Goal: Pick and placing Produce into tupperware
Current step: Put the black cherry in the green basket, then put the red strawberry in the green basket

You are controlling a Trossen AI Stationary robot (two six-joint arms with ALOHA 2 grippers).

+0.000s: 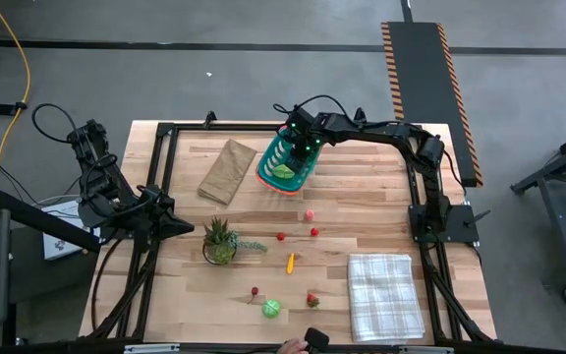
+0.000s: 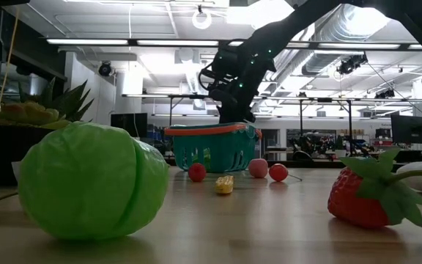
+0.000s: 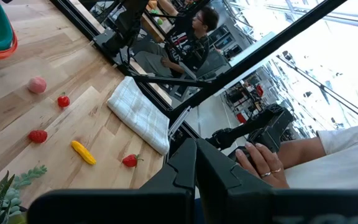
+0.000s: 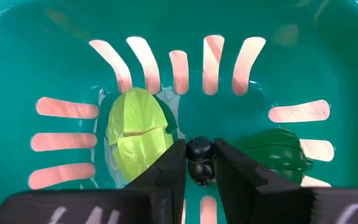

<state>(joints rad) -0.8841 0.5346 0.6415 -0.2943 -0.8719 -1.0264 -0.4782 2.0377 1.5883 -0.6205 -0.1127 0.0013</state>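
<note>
Inside the slotted teal plastic tupperware (image 4: 328, 56), your right gripper (image 4: 200, 160) pinches a small glossy black round piece (image 4: 199, 158) between a ribbed yellow-green star fruit and a dark green vegetable (image 4: 275, 152). Your left gripper (image 3: 196, 163), fingers pressed together, waits well away from it.

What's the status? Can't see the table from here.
Right tool inside basket, pinching small dark piece. Left tool shut, parked at table edge. Two pieces already in; nothing in the way.
</note>
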